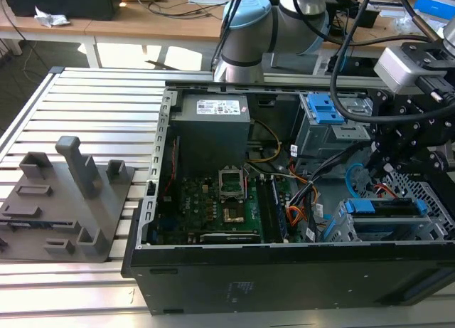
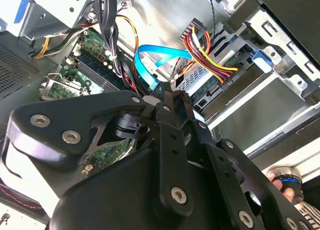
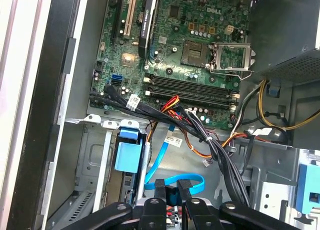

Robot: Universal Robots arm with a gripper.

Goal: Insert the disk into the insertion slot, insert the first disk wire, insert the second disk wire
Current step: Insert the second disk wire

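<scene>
Exterior view: the open computer case [image 1: 213, 271] lies on the ribbed worktop [image 1: 85, 114]. The disk [image 1: 384, 207] sits in the insertion slot [image 1: 434, 200], partly hidden by the arm. In the first wrist view, the jaws are clamped on the first disk wire [image 3: 172, 182]; its plug is hidden.

The arm [image 1: 249, 29] reaches down, its hand [image 3: 172, 192] with fingers apparently nearly closed together.
</scene>
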